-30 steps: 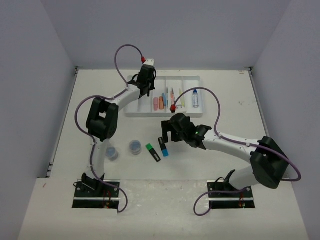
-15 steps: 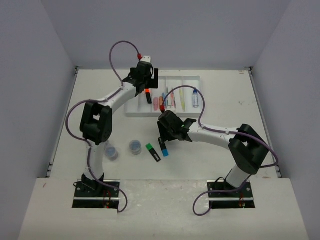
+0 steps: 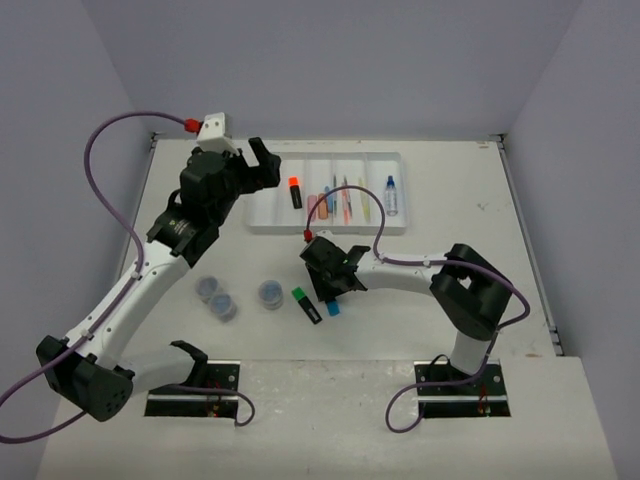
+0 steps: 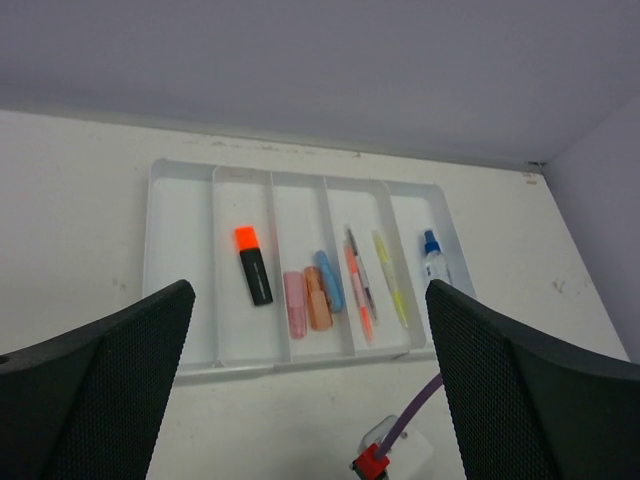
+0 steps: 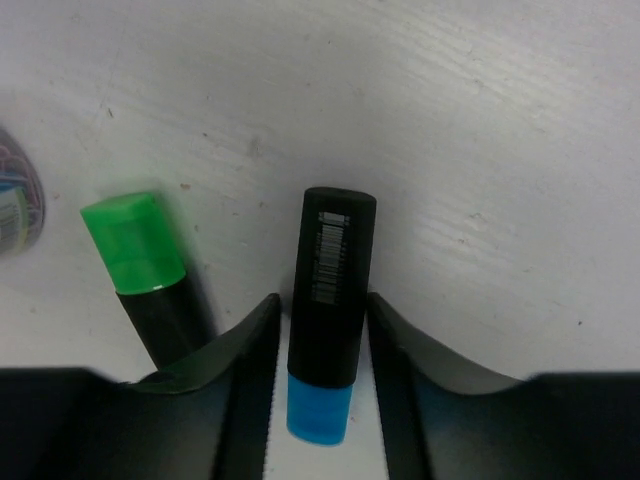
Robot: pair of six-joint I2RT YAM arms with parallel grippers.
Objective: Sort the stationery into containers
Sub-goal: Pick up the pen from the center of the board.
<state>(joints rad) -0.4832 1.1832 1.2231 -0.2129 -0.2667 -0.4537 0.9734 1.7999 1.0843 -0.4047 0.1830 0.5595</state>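
Note:
The white tray (image 3: 270, 208) lies at the back, also in the left wrist view (image 4: 180, 250). An orange-capped black highlighter (image 3: 295, 192) (image 4: 253, 266) lies in its second compartment. Pink, orange and blue highlighters (image 3: 320, 203), thin pens (image 3: 348, 203) and a blue-capped bottle (image 3: 390, 195) fill the compartments to the right. My left gripper (image 3: 255, 168) (image 4: 315, 400) hangs open and empty left of the tray. My right gripper (image 3: 325, 290) (image 5: 320, 300) straddles a blue-capped black highlighter (image 3: 331, 306) (image 5: 333, 250) on the table, thin gaps showing on both sides. A green-capped highlighter (image 3: 306, 305) (image 5: 140, 260) lies just beside it.
Three small round clear tubs (image 3: 208, 290) (image 3: 224, 306) (image 3: 269, 293) stand on the table left of the green highlighter; one peeks in at the left edge of the right wrist view (image 5: 15, 205). Walls enclose the table on three sides.
My left gripper opened, left the orange-capped highlighter in the tray's second compartment and drew back to the left. My right gripper moved down over the blue-capped highlighter and narrowed its jaws.

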